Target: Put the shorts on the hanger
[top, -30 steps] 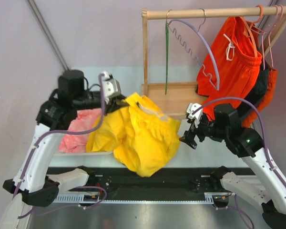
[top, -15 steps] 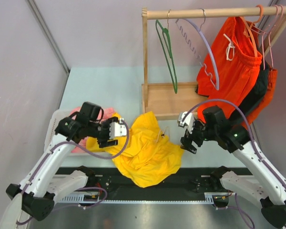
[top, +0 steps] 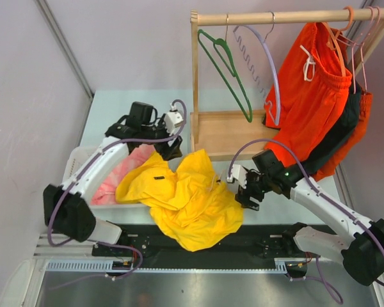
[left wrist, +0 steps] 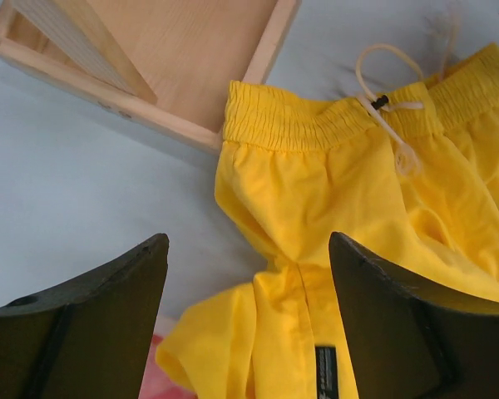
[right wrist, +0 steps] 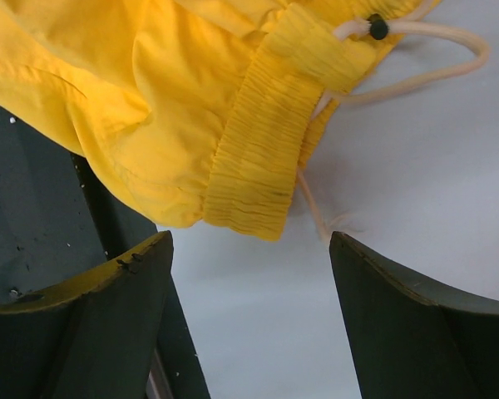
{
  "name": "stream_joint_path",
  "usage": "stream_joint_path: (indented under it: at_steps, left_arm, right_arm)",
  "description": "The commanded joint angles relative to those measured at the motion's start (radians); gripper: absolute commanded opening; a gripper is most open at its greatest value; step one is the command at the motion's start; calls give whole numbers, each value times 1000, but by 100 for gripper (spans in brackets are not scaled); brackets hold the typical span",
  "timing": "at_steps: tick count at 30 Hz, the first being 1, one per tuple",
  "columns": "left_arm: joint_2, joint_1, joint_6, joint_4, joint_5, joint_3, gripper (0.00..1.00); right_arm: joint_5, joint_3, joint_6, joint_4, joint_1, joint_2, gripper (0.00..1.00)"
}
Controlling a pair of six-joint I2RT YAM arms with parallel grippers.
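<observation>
- Left gripper: jaws spread wide, holding nothing, just above the yellow shorts.
- The shorts lie crumpled at the table's near edge.
- Right gripper: jaws released, empty, beside the shorts' waistband.
- Lilac hanger: hooked on the wooden rail, well apart.

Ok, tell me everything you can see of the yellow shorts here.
The shorts are bright yellow, thin-looking fabric, with a gathered elastic waistband, a white drawstring and a small black logo. They lie crumpled in a heap on the table, near edge hanging over the dark front rail, left side over the pink cloth, waistband at the wooden base's edge. The left fingers and right fingers stand open, gripping nothing.
</observation>
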Motion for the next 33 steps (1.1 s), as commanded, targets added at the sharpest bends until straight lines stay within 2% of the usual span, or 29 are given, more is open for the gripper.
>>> stream_joint_path:
  at_steps: [1,7,15,18,20,23,24,26,27,29,33]
  left_arm:
    - [132,-74,-90,149,-53,58,82]
    - [375,-132,-74,123,-94,170,81]
    - [504,-177,-34,129,-116,239,82]
    - [527,-189,-8,125,-122,247,78]
    - [539,-189,2,116,-116,256,70]
    - [548,-189,15,97,-108,262,48]
    - [541,-189,22,85,-101,264,34]
    - [528,-186,22,73,-89,265,24]
    - [524,-185,35,41,-58,271,12]
    - [502,-174,42,5,-27,281,1]
    - [412,-122,38,-39,52,285,0]
  right_arm:
    - [-37,-32,-63,79,36,12,80]
    - [-22,-51,-37,141,59,70,80]
    - [-3,-67,-59,141,74,110,75]
    - [-6,-67,-70,145,80,124,69]
    - [-6,-67,-80,139,88,138,64]
    - [-3,-67,-96,124,89,145,47]
    - [1,-64,-96,119,89,142,38]
    - [12,-60,-105,89,89,123,29]
    - [17,-57,-109,75,88,109,15]
    - [32,-51,-116,27,88,60,0]
    - [89,-35,-99,-43,89,-55,0]
